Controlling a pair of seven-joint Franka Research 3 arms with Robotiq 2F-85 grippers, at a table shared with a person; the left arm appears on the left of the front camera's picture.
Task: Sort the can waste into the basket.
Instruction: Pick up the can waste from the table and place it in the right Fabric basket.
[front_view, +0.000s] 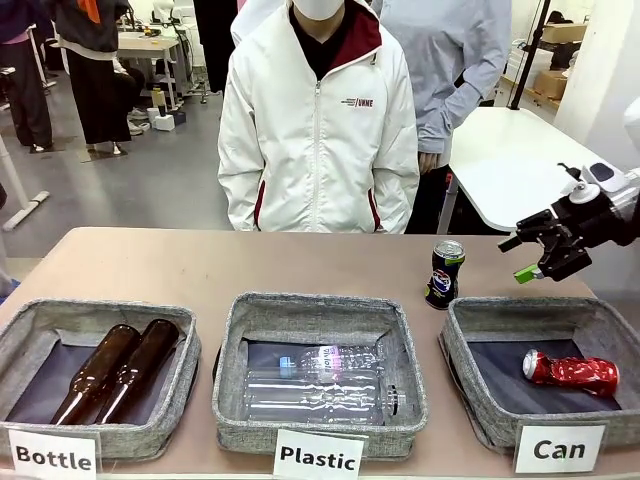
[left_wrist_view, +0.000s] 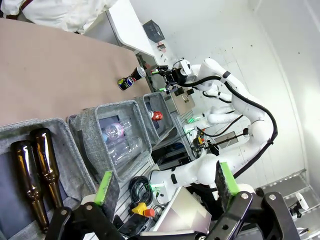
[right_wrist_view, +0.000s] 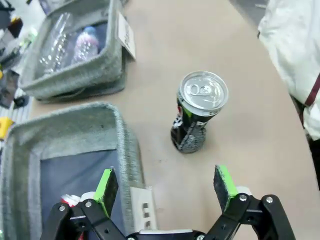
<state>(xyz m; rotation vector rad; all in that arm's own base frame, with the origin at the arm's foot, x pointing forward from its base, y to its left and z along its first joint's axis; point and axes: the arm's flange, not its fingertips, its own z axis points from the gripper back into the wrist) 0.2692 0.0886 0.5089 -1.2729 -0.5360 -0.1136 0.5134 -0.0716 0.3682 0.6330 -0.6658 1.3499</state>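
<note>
The right white arm reaches in from the right side, its black two-finger right gripper (front_view: 535, 262) held above the worktop with green-padded fingers (right_wrist_view: 224, 181) spread wide, holding nothing. The left gripper (left_wrist_view: 165, 182) also stands with its fingers (left_wrist_view: 104, 186) wide apart and empty.

A tan surface (front_view: 300, 262) carries three grey baskets in a row: Bottle (front_view: 182, 380), Plastic (front_view: 228, 350), Can (front_view: 455, 350). A dark can (front_view: 444, 274) stands upright just behind the Can basket.

Red can (right_wrist_view: 70, 199) mostly hidden behind the fingers (only a sliver shows), basket (right_wrist_view: 65, 130) cut off at left edge
</note>
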